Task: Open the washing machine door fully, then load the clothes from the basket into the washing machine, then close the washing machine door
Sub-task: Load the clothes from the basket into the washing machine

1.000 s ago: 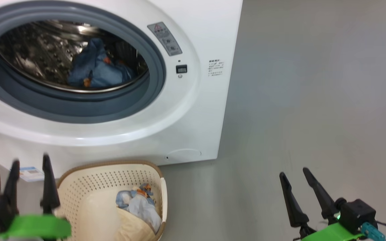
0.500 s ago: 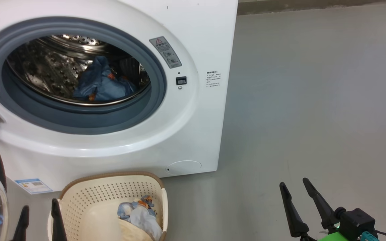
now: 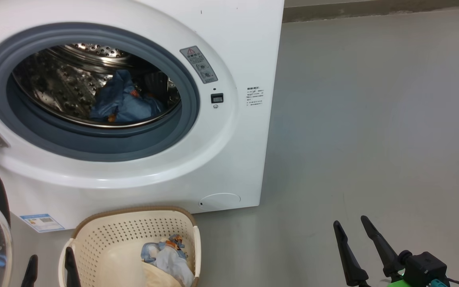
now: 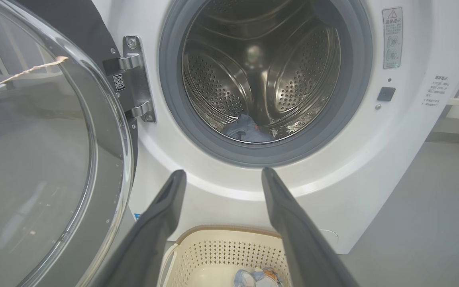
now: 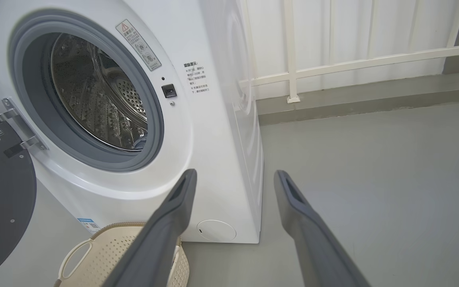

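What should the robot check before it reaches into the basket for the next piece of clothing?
1. The washing machine door is swung wide, clear of the opening: ok.
2. The left hand is open and empty, near the basket: ok.
3. The right hand is open, empty and off to the side: ok.
4. There are clothes lying in the basket to pick up: ok.
5. There is room in the drum, with one blue garment at its bottom: ok.
6. More pieces hidden under the visible ones: cannot tell.
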Available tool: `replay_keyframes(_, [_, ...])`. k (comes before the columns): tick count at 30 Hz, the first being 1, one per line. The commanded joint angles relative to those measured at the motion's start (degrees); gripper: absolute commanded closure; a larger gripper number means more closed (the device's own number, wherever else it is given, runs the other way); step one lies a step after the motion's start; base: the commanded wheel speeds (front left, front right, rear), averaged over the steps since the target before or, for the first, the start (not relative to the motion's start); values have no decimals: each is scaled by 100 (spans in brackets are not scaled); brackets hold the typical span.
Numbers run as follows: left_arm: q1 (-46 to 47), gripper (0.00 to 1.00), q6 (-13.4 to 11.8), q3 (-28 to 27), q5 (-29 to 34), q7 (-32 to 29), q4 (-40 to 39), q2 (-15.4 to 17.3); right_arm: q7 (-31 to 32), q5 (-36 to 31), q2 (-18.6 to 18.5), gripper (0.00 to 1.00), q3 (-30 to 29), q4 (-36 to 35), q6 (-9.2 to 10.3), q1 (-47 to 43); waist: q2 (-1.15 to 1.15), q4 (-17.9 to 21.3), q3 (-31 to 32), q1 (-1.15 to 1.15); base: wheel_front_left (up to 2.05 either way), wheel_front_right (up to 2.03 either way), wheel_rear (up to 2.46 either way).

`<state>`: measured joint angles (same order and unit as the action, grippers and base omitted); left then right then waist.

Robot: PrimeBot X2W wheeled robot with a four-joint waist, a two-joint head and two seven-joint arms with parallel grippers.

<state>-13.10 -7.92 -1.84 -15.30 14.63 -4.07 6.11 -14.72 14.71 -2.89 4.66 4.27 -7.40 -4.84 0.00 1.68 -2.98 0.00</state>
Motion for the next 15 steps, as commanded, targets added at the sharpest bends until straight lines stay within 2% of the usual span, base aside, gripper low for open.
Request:
replay_keyframes(1, [38, 0, 21, -225, 67, 36, -162, 37, -28, 21, -3, 0, 132, -156, -9, 88, 0, 0, 0, 0, 0, 0, 0])
replay_keyframes(15, [105, 0, 210, -334, 185, 37, -128, -157, -28, 19, -1, 0, 139, -164, -9, 148, 0, -56, -77, 0, 0, 0, 0])
